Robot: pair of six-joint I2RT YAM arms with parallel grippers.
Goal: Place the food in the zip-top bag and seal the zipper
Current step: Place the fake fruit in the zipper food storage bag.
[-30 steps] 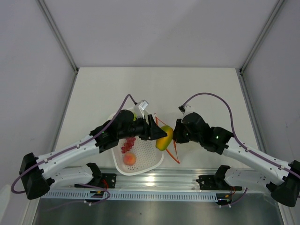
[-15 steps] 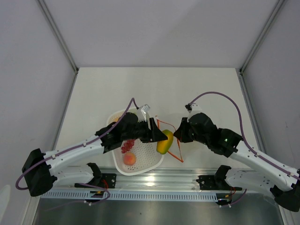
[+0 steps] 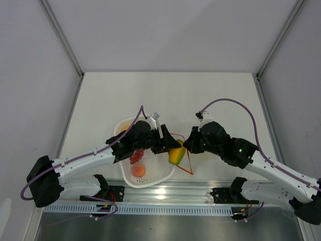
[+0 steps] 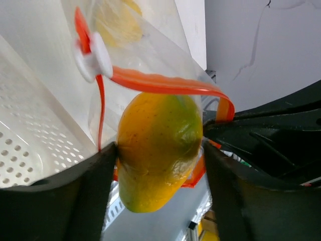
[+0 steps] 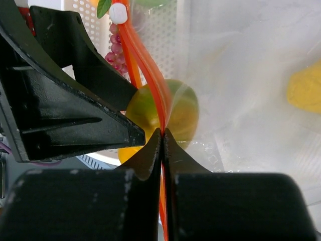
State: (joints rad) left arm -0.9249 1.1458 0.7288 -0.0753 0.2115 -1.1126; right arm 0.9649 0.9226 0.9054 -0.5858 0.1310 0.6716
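My left gripper (image 3: 172,146) is opening around the yellow-orange mango (image 3: 175,153), still between both fingers in the left wrist view (image 4: 158,145). The mango's far end sits in the open mouth of the clear zip-top bag (image 4: 145,55), under the red-orange zipper (image 4: 165,84) with its white slider (image 4: 95,55). My right gripper (image 3: 188,144) is shut on the zipper strip (image 5: 161,113) and holds the bag mouth up beside the mango (image 5: 183,108). A yellow fruit (image 5: 306,88) lies deeper inside the bag.
The white perforated basket (image 3: 150,179) sits under the left arm at the near table edge. It holds the pink-orange peach (image 3: 139,170) and the dark red grapes (image 3: 135,157). The metal base rail (image 3: 165,201) runs just in front of it.
My left gripper has carried the mango slightly toward the near edge and into the bag mouth. My right gripper has shifted a little, still pinching the zipper strip.
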